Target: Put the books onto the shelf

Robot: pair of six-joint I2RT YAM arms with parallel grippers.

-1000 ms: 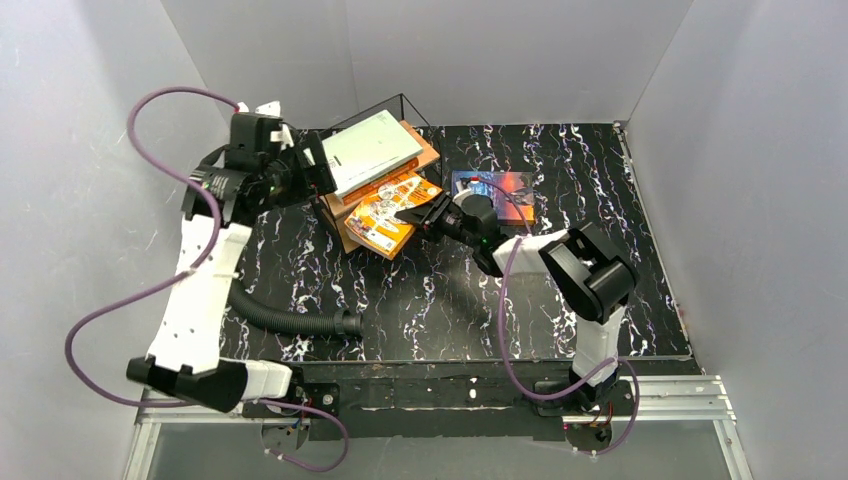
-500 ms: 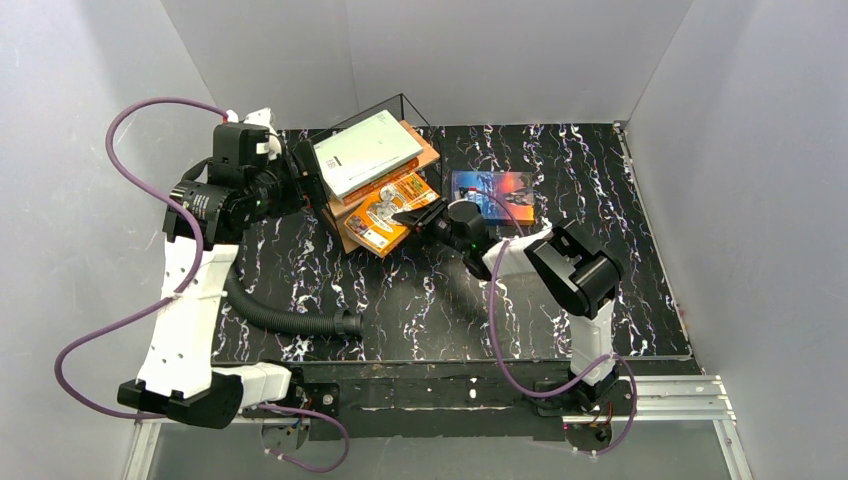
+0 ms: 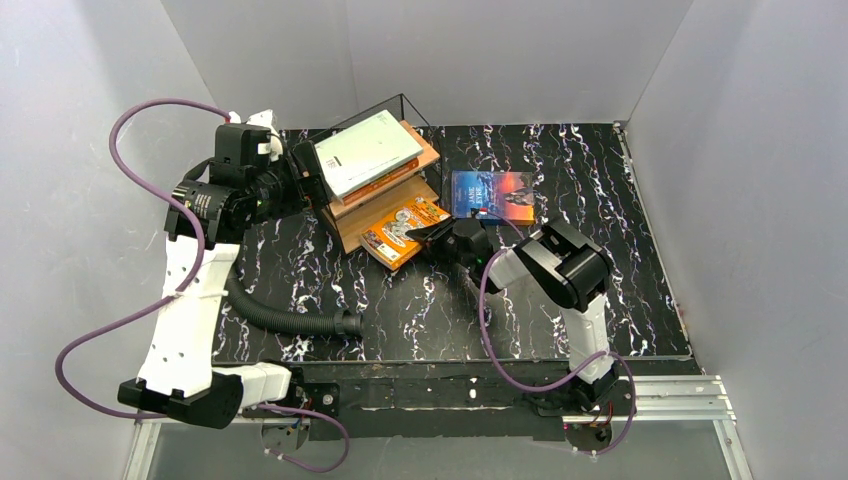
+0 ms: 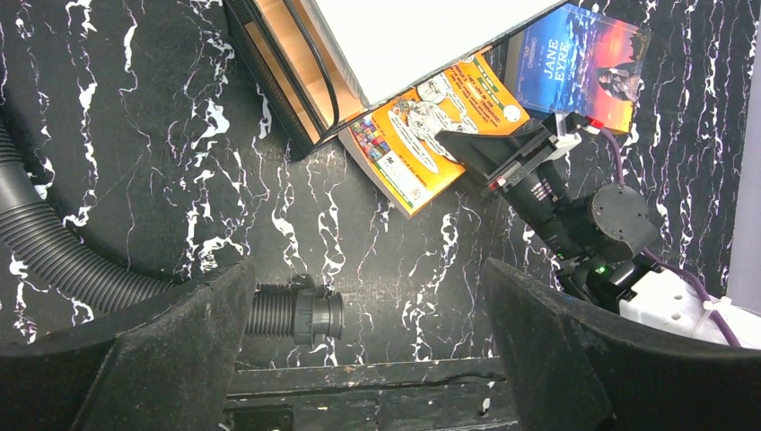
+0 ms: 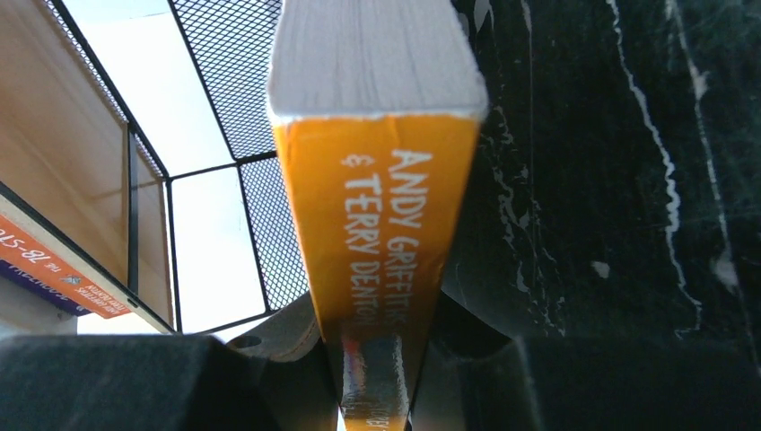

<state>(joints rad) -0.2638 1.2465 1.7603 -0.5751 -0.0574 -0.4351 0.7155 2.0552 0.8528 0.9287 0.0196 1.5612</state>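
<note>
The right hand (image 3: 429, 234) has drawn the orange book (image 3: 400, 226) nearer, farther out of the shelf (image 3: 348, 236).

In the right wrist view, the orange book (image 5: 377, 233) has spine lettering that is sharp near the top. It dissolves into blur where it enters the right gripper (image 5: 377, 382), whose fingers (image 5: 135, 382) are dark, unfocused blocks cut off by the bottom edge. A red-orange spine (image 5: 63, 265) at lower left is clipped, its title incomplete.

In the left wrist view, the pale book (image 4: 422, 36) runs off the top edge and covers most of the shelf (image 4: 287, 72). The left gripper (image 4: 359, 359) shows only two blurred dark fingers (image 4: 126, 359), cropped at the bottom.
</note>
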